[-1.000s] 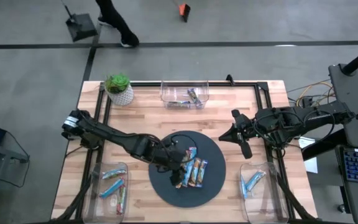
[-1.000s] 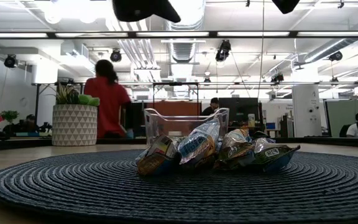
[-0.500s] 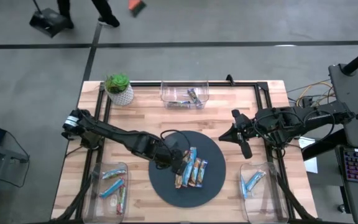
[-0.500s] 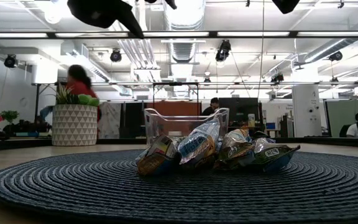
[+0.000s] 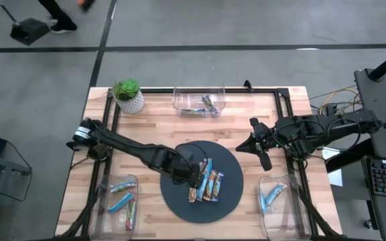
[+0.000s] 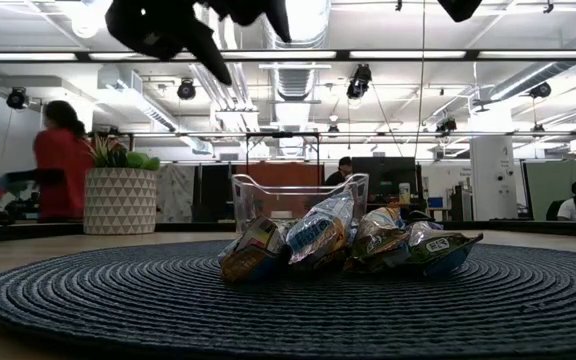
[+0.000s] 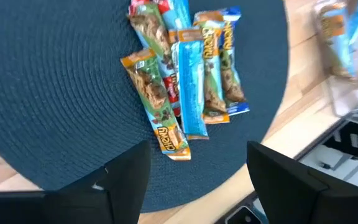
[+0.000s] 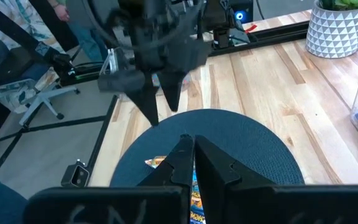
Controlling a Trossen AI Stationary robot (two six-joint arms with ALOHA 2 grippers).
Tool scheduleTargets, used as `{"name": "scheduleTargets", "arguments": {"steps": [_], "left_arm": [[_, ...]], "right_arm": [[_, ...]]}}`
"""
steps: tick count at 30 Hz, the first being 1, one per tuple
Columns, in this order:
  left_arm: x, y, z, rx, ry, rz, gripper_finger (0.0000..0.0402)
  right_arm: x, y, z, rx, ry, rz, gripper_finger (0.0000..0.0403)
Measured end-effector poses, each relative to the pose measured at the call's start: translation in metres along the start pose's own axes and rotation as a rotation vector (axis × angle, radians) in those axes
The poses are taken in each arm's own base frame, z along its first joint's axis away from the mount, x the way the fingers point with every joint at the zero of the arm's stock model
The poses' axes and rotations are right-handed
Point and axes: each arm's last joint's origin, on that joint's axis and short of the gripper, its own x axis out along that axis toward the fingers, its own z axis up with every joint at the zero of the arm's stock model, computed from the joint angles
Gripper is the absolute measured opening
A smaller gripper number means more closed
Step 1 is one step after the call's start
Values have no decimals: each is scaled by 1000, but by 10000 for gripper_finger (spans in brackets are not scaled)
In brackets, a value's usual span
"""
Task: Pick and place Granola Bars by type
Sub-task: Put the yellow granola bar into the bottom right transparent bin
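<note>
Light butcher-block wooden table (image 5: 153, 127). Large dark blue round woven mat (image 5: 179, 201) at its centre. Three clear plastic bins: far edge (image 5: 199, 102), near left (image 5: 120, 198), near right (image 5: 276, 195), each holding bars. Left gripper (image 5: 194, 173) hangs above the mat, fingers spread, empty. Right gripper (image 5: 254, 148) waits beside the mat's right edge, fingers clenched, empty. Shiny wrapped granola bars (image 7: 185, 81), blue and green-brown, lie clustered on the mat.
</note>
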Motion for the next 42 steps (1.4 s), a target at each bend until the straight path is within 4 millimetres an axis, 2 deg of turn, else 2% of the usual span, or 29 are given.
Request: {"name": "scheduleTargets", "arguments": {"steps": [22,29,42], "left_arm": [[69,2,-2,-61,31,124,245],[77,4,1,-123,28,145,245],[77,-8,5,-131,28,147,242]], "right_arm": [[0,-1,-2,1,25,-10,8],[0,-1,-3,3,27,-11,8],[0,-2,-4,-1,44,-17,8]]}}
